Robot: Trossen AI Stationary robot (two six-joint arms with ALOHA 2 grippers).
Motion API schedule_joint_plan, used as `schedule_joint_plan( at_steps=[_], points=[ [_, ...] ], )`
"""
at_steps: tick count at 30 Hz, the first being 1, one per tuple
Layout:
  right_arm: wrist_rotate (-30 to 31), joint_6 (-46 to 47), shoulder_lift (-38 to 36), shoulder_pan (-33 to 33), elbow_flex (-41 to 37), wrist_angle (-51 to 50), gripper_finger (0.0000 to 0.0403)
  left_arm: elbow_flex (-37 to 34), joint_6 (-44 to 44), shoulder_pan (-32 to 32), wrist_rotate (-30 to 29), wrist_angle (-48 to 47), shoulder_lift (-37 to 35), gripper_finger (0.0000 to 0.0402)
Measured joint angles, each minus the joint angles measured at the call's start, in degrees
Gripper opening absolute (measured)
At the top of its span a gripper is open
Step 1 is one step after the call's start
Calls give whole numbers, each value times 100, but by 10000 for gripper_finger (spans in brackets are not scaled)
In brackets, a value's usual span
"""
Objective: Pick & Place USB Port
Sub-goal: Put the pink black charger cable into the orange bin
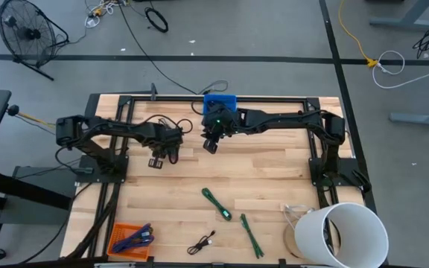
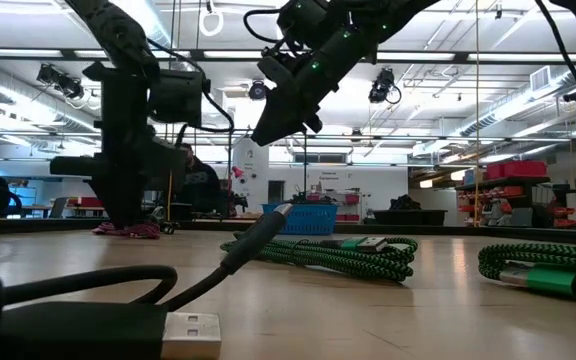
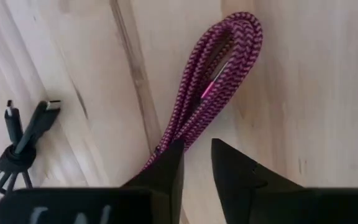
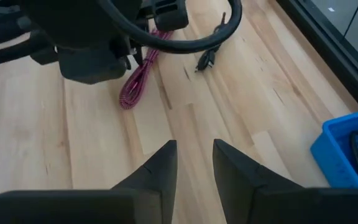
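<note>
A magenta braided USB cable [image 3: 211, 87], folded into a long loop, lies flat on the wooden table [image 1: 274, 186]. It also shows in the right wrist view [image 4: 137, 84]. My left gripper [image 3: 197, 163] hangs low over the cable's near end, its fingers a narrow gap apart with bare wood between them. My right gripper [image 4: 194, 158] is raised near the table's far edge beside the blue bin [image 1: 219, 103]. It is narrowly open and holds nothing. In the high view the left gripper [image 1: 166, 149] and the right gripper [image 1: 211, 143] stand close together. My left gripper stands over the magenta cable's near end [image 3: 161, 146], which runs out of sight behind one finger [image 3: 169, 165]. Nothing lies in the gap between the fingers. I cannot tell whether that finger touches the cable.
A black USB-C cable [image 3: 22, 134] lies bundled beside the magenta one. Green braided cables [image 1: 216, 202] [image 1: 251, 234] and a black cable [image 1: 201, 243] lie toward the near edge. An orange tray [image 1: 129, 240] holds blue cables. A white bucket [image 1: 342, 234] stands at the near right corner.
</note>
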Motion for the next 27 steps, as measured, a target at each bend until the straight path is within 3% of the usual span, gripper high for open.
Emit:
schedule_joint_plan(
  at_steps=[8, 13, 16, 21, 27],
  points=[
    [-2, -4, 0, 2, 0, -2, 104, 15, 49, -4, -290, 212, 273, 140],
    [-2, -7, 0, 2, 0, 3, 104, 7, 23, 0, -279, 457, 277, 147],
    [-2, 21, 0, 0, 0, 4, 104, 4, 23, 0, -269, 609, 277, 126],
    [-2, 44, 0, 7, 0, -6, 104, 11, -217, 0, -208, 581, 271, 17],
    [-2, 7, 0, 4, 0, -6, 104, 6, -449, -126, -152, 540, 255, 4]
  ],
)
